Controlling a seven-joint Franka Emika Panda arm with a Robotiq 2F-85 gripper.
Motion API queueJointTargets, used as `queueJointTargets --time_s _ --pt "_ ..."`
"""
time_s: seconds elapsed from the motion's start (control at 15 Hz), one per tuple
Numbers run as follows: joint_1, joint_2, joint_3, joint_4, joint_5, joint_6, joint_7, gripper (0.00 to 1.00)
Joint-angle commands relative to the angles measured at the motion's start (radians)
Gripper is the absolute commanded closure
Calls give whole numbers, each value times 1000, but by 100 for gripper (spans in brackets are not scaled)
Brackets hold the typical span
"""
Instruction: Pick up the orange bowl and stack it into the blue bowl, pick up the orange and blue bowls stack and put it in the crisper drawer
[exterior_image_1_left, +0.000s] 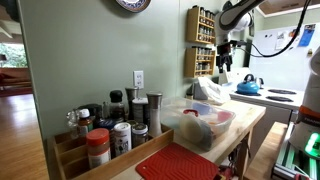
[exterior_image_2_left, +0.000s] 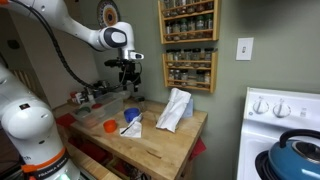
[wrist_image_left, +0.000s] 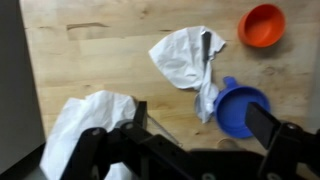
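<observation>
The orange bowl (wrist_image_left: 263, 24) sits empty on the wooden table, at the top right of the wrist view and in an exterior view (exterior_image_2_left: 110, 126). The blue bowl (wrist_image_left: 243, 108) stands apart from it, partly under a white cloth's edge, and shows in an exterior view (exterior_image_2_left: 132, 116). My gripper (wrist_image_left: 200, 130) is open and empty. It hangs well above the table (exterior_image_2_left: 128, 75), roughly over the blue bowl. The clear crisper drawer (exterior_image_1_left: 185, 135) stands on the table. Red and blue shapes show through its wall.
A crumpled white cloth (wrist_image_left: 185, 55) lies beside the bowls, and another one (wrist_image_left: 85, 125) lies at the lower left. A red ribbed mat (exterior_image_1_left: 175, 163) and spice jars (exterior_image_1_left: 115, 125) are at one table end. A wall spice rack (exterior_image_2_left: 188, 45) hangs behind. A stove with a blue kettle (exterior_image_2_left: 295, 160) stands beside the table.
</observation>
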Motion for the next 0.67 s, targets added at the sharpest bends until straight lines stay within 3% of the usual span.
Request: queueJointTargets --time_s 0.0,0.27,0.33,0.6 --pt "87 -13 19 -92 139 3 -53 0" --pt "142 8 28 -149 251 13 -114 0" --pt "125 7 39 -117 204 -4 -77 0" --pt "126 10 40 -114 207 -4 -78 0"
